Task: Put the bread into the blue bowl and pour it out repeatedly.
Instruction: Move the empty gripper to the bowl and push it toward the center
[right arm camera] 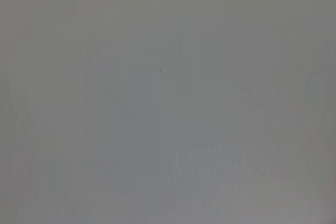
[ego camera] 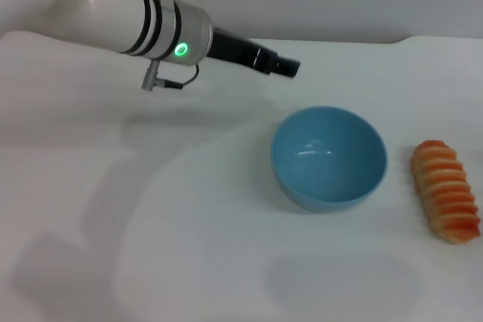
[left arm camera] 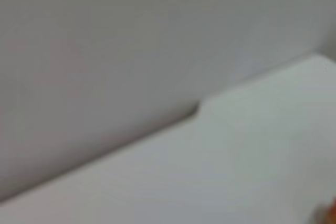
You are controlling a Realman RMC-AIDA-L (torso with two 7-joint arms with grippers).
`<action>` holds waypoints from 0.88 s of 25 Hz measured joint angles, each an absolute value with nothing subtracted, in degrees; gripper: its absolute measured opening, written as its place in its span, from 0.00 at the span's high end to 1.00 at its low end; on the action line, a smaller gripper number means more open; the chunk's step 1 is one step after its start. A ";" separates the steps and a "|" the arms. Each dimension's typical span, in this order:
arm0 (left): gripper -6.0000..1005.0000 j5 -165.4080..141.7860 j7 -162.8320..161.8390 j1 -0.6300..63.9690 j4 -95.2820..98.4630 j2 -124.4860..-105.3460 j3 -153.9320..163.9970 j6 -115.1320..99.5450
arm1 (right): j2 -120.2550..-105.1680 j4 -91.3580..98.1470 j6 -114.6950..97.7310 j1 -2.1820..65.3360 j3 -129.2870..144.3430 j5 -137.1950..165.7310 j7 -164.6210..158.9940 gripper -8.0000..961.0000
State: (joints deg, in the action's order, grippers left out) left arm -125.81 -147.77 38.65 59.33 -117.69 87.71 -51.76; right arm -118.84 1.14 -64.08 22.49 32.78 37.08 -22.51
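White tabletop [ego camera: 189, 262] fills the foreground of the head view, bare and lightly shadowed. From the upper left, the robot's left arm [ego camera: 128, 16] reaches in above the table's far side, a white cylinder with black bands and a glowing green ring light. Its dark left gripper [ego camera: 285, 65] points toward the right, raised over the surface just behind the blue bowl [ego camera: 329, 157]; whether its fingers are apart or together cannot be told from here. It holds nothing visible.

Below and to the right of the gripper, the round light-blue bowl sits upright on the table with nothing inside it. To the bowl's right, near but not touching, the bread [ego camera: 445, 191] lies on the table, its orange and cream ridges facing up, one end toward the far side.

Neither the right arm nor its gripper appears in the head view. Both wrist views show pale, blurred surface, with a bit of the orange bread at the lower right corner of the left one.
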 joint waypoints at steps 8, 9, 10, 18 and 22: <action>0.19 -124.92 -147.30 40.58 54.36 -118.34 88.61 -54.16 | -118.83 1.23 -64.07 22.99 32.78 37.08 -22.46 0.34; 0.19 -123.99 -147.28 41.03 52.99 -118.40 89.78 -53.81 | -118.83 1.23 -64.05 23.00 32.78 37.08 -22.45 0.34; 0.19 -123.99 -147.28 41.03 52.99 -118.40 89.78 -53.81 | -118.83 1.23 -64.05 23.00 32.78 37.08 -22.45 0.34; 0.19 -119.55 -147.10 42.49 47.97 -118.47 95.05 -50.08 | -118.83 0.96 -63.97 22.96 32.78 37.08 -22.41 0.35; 0.22 -118.11 -147.08 43.34 44.52 -118.55 97.66 -46.63 | -118.87 0.84 -63.97 22.88 32.79 37.08 -22.40 0.36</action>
